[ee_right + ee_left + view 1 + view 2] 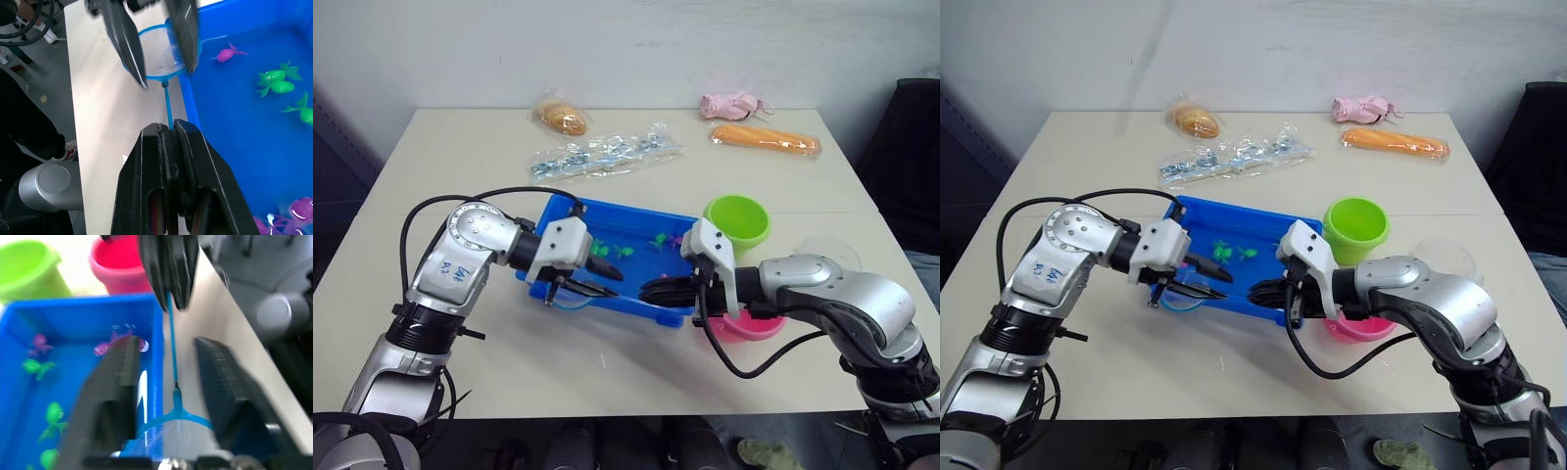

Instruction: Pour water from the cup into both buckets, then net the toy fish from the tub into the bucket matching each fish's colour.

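Right gripper (168,128), fingers pressed together, is pinching the net (161,49) by its thin handle at the tub's (254,161) near rim. Left gripper (168,377) is spreading around the blue hoop (mesh pale, fine). Head view is adding the green bucket (737,219) and pink bucket (749,326).

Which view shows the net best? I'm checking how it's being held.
The right wrist view: the net shows its whole hoop, mesh and handle running into the shut right end effector. The left wrist view shows it between the open left end effector's fingers. The head views show only a sliver.
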Controlling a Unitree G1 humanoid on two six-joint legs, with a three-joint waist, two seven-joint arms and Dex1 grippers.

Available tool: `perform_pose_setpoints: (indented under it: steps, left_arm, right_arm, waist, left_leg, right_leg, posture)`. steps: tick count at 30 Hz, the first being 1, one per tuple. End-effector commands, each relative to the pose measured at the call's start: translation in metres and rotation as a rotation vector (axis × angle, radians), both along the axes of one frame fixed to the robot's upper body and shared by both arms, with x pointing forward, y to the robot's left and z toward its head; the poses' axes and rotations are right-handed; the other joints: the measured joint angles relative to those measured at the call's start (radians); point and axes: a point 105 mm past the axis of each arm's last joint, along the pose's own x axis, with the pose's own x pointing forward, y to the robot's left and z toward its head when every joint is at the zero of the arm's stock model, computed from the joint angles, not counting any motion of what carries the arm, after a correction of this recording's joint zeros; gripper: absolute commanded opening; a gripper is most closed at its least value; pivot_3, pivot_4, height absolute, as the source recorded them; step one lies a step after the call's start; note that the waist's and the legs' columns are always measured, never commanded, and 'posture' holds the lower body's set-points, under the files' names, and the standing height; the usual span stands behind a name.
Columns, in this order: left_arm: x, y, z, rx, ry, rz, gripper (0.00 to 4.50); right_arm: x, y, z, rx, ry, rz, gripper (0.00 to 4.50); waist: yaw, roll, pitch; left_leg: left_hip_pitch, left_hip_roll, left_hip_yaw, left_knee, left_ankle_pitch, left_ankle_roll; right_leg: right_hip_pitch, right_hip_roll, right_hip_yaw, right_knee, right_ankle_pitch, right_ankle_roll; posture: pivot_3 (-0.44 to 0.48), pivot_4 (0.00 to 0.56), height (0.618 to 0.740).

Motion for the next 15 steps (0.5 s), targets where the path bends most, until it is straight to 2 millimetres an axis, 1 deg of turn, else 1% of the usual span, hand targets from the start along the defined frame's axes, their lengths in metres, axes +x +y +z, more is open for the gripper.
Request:
perform_pose_setpoints:
  steps: [1, 3, 4, 6, 8, 9, 11, 12, 13, 15]
  left_arm:
    - [-0.011, 0.026, 0.045, -0.218, 0.049, 0.052, 3.54]
    - [-0.016, 0.045, 0.042, -0.212, 0.106, 0.114, 4.39]
    - [-0.015, 0.053, 0.04, -0.223, 0.11, 0.164, 4.46]
    - [-0.008, 0.073, 0.035, -0.256, 0.088, 0.286, 4.46]
    - [-0.004, 0.087, 0.032, -0.277, 0.06, 0.359, 4.46]
    - [-0.001, 0.097, 0.031, -0.291, 0.026, 0.418, 4.46]
    - [-0.002, 0.121, 0.016, -0.311, 0.015, 0.537, 4.46]
    - [-0.004, 0.127, 0.009, -0.32, 0.022, 0.567, 4.46]
    - [-0.008, 0.126, 0.001, -0.307, 0.034, 0.563, 4.46]
    - [-0.014, 0.119, -0.006, -0.289, 0.038, 0.536, 4.46]
  right_arm:
    - [-0.011, -0.008, 0.024, 0.084, -0.066, 0.034, 0.0]
    - [-0.013, -0.019, 0.028, 0.086, -0.073, 0.015, 0.0]
    - [-0.014, -0.026, 0.026, 0.059, -0.088, 0.0, 0.0]
    - [-0.013, -0.041, 0.023, -0.006, -0.133, -0.031, 0.0]
    - [-0.011, -0.051, 0.022, -0.048, -0.173, -0.047, 0.0]
    - [-0.006, -0.06, 0.025, -0.07, -0.216, -0.079, 0.0]
    - [0.011, -0.085, 0.036, -0.14, -0.321, -0.15, 0.0]
    - [0.016, -0.094, 0.04, -0.168, -0.358, -0.166, 0.0]
    - [0.02, -0.097, 0.042, -0.198, -0.391, -0.151, 0.0]
    - [0.021, -0.1, 0.041, -0.234, -0.429, -0.117, 0.0]
  waist:
    - [-0.001, 0.0, 0.0]
    - [-0.006, 0.0, 0.0]
    - [-0.007, 0.0, 0.0]
    - [-0.002, 0.0, 0.0]
    - [0.003, -0.001, 0.0]
    - [0.005, -0.001, 0.0]
    - [0.002, -0.001, 0.0]
    - [0.0, -0.001, 0.0]
    - [-0.001, -0.001, 0.0]
    - [-0.003, -0.001, 0.0]
  left_leg:
    - [-0.001, 0.0, -0.002, 0.001, 0.0, 0.0]
    - [-0.001, 0.0, -0.003, 0.002, 0.0, 0.0]
    - [0.0, 0.0, -0.002, 0.002, 0.0, 0.0]
    - [0.001, 0.0, -0.002, 0.0, 0.0, 0.0]
    - [0.001, 0.0, -0.002, 0.001, 0.0, 0.0]
    - [0.001, 0.0, -0.002, 0.001, 0.0, 0.0]
    - [0.001, 0.0, -0.002, 0.002, 0.0, 0.0]
    - [0.001, 0.0, -0.001, 0.002, 0.0, 0.0]
    - [0.002, -0.001, 0.0, 0.002, 0.0, 0.0]
    - [0.002, -0.001, 0.001, 0.002, -0.001, 0.001]
  right_leg:
    - [0.0, 0.0, 0.0, 0.001, 0.0, 0.0]
    - [0.0, 0.0, -0.001, 0.001, 0.0, 0.0]
    - [0.0, 0.0, -0.001, 0.001, 0.0, 0.0]
    - [0.001, 0.0, -0.001, 0.001, 0.0, 0.0]
    - [0.003, 0.0, -0.001, -0.001, 0.0, 0.0]
    - [0.003, 0.0, -0.001, -0.002, 0.0, 0.0]
    - [0.003, 0.0, -0.001, -0.002, 0.0, 0.001]
    - [0.003, 0.0, 0.0, -0.002, 0.001, 0.002]
    - [0.003, -0.001, 0.001, -0.002, 0.001, 0.002]
    - [0.003, -0.001, 0.002, -0.003, 0.001, 0.002]
  posture:
    - [0.0, 0.15, 0.74]
    - [0.0, 0.15, 0.74]
    - [0.0, 0.15, 0.74]
    - [0.0, 0.15, 0.74]
    - [0.0, 0.15, 0.74]
    - [0.0, 0.15, 0.74]
    - [0.0, 0.15, 0.74]
    - [0.0, 0.15, 0.74]
    - [0.0, 0.15, 0.74]
    - [0.0, 0.15, 0.74]
